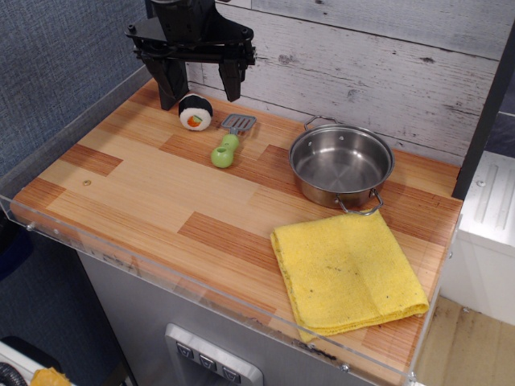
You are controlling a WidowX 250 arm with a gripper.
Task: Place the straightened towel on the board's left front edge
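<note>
The yellow towel [348, 273] lies flat and folded in layers at the front right of the wooden board [153, 193], just in front of the steel pot [340, 165]. My black gripper [199, 87] hangs open and empty at the back left of the board, above a toy sushi roll [195, 111]. It is far from the towel.
A green-handled toy spatula [228, 142] lies next to the sushi roll. A clear acrylic rim [161, 269] runs along the board's front and left edges. A whitewashed plank wall [362, 56] stands behind. Bare wood spans the left front of the board.
</note>
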